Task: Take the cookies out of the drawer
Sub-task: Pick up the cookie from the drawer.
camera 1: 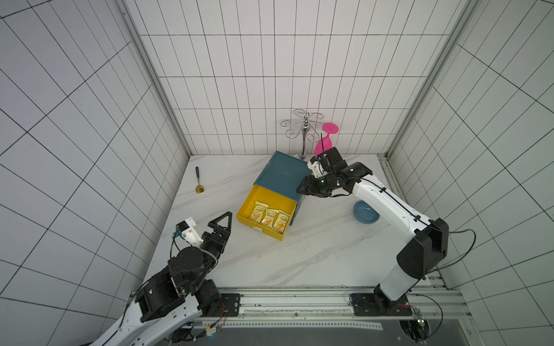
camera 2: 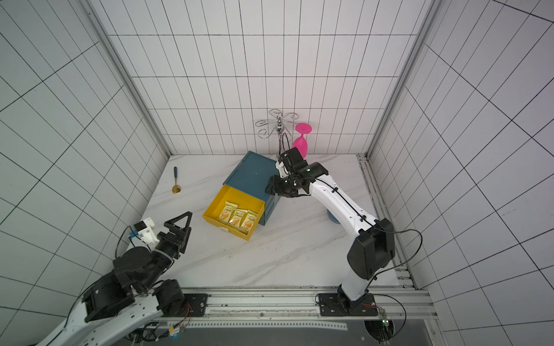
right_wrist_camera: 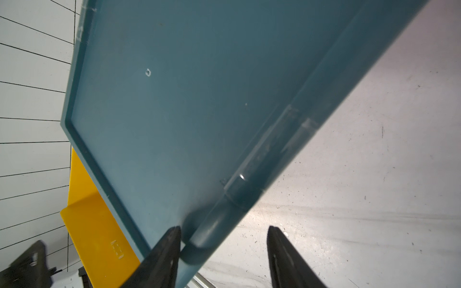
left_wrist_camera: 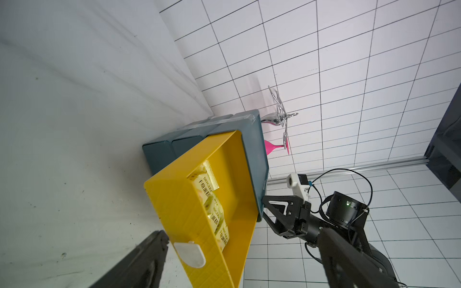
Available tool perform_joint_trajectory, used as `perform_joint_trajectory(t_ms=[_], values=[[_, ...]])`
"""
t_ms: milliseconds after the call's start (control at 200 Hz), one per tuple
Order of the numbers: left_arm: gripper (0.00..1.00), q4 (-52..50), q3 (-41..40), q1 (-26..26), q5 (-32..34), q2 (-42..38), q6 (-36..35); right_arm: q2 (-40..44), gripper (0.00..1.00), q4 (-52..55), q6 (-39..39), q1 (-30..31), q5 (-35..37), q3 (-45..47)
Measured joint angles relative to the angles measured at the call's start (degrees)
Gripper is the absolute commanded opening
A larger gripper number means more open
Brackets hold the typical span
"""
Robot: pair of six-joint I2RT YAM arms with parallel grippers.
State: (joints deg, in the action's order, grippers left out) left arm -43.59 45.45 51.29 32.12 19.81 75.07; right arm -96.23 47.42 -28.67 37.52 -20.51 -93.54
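Observation:
The yellow drawer (camera 1: pixel 257 230) (camera 2: pixel 223 225) stands pulled out of the teal cabinet (camera 1: pixel 281 176) (camera 2: pixel 251 176). Three yellow cookies (camera 1: pixel 271 216) (camera 2: pixel 238 217) lie side by side inside it, also seen in the left wrist view as cookies (left_wrist_camera: pixel 212 207). My left gripper (camera 1: pixel 222 229) (left_wrist_camera: pixel 242 233) is open, just off the drawer's front with its white handle (left_wrist_camera: pixel 190 254), and holds nothing. My right gripper (camera 1: pixel 301 189) (right_wrist_camera: pixel 223 228) is open at the cabinet's top right front corner. One finger rests on the cabinet top (right_wrist_camera: pixel 187 99); the other hangs clear beside it.
A gold spoon (camera 1: pixel 198 182) with a blue handle lies at the far left of the marble table. A blue bowl (camera 1: pixel 365 213) sits under my right arm. Behind the cabinet stands a chrome rack (camera 1: pixel 304 128) with a pink glass (camera 1: pixel 325 140) hanging from it.

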Motion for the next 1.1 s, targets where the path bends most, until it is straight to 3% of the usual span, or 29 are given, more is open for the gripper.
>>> perform_joint_trajectory(t_ms=[180,390,750,1100], values=[[0.98,-10.29,27.08,-0.02,-4.76,25.44,-12.96,-0.59,0.58,0.83,0.02,-0.07,0.00,-1.07],[0.98,-20.37,40.26,-0.02,-12.33,40.39,-26.27,-0.81,0.58,2.14,0.00,-0.42,0.02,-1.64],[0.90,-29.31,41.99,-2.43,-21.07,49.70,-37.68,-1.44,0.58,2.84,0.00,-0.42,0.04,-2.60],[0.76,-30.27,39.95,-5.07,-21.94,55.69,-41.35,-1.55,0.57,3.08,0.00,-0.42,0.00,-2.78]])
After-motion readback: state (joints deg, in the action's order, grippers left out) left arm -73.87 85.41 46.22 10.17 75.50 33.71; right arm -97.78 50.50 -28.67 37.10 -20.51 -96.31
